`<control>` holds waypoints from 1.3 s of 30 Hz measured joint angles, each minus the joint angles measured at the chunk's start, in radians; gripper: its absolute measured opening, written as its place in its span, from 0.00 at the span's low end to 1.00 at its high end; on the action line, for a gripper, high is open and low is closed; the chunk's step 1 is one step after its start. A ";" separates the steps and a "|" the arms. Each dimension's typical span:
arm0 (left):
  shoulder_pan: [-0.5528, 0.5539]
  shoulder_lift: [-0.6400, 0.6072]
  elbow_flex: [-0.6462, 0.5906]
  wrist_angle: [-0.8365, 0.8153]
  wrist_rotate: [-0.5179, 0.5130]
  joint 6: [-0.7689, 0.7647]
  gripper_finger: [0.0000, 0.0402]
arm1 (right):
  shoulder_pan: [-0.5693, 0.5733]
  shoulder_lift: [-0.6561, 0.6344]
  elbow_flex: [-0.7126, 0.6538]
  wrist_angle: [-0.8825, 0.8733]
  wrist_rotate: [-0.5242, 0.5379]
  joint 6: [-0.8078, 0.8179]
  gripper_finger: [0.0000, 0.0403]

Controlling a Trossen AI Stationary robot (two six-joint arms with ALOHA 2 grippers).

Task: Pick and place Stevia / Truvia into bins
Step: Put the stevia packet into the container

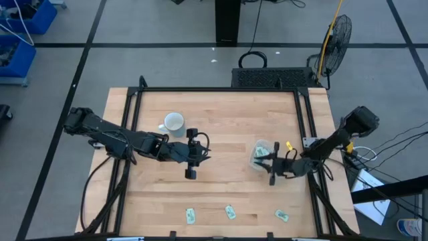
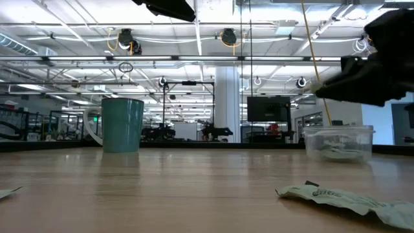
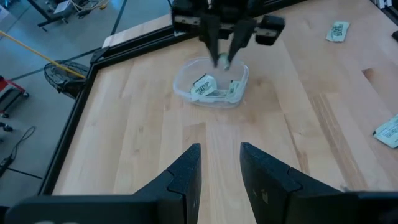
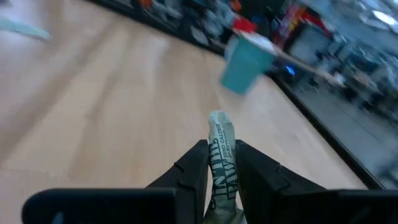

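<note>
My right gripper [image 1: 265, 161] is shut on a pale green and white Stevia packet [image 4: 219, 155], just above the clear plastic tub [image 1: 262, 152]. The left wrist view shows the tub [image 3: 211, 84] standing on the table with a few packets inside and my right gripper [image 3: 222, 57] over it. My left gripper [image 1: 191, 154] is open and empty at the table's middle, near the teal mug [image 1: 174, 122]. Three more packets lie flat by the near edge [image 1: 190, 215], [image 1: 231, 212], [image 1: 281, 215]. My right gripper pinches the packet between its two fingers [image 4: 193, 168]. The packet lies along the fingers, and its crumpled free end [image 4: 217, 121] sticks out past the fingertips. It is lifted clear, over the tub's opening [image 3: 222, 61].
The mug [image 2: 123, 124] stands upright toward the far left of the table's middle. One packet [image 2: 343, 197] lies close in front of the low camera. A black frame [image 1: 221, 89] runs along the table's far and side edges.
</note>
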 joint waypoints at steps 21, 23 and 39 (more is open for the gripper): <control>0.000 0.000 0.000 0.000 0.004 0.000 0.29 | -0.087 -0.101 0.000 -0.298 -0.042 0.290 0.18; 0.000 0.000 0.000 0.000 0.004 0.000 0.29 | -0.087 -0.101 0.000 -0.298 -0.043 0.283 0.18; 0.000 0.000 0.000 -0.003 0.056 0.007 0.29 | -0.108 -0.101 0.000 -0.198 -0.019 0.235 0.18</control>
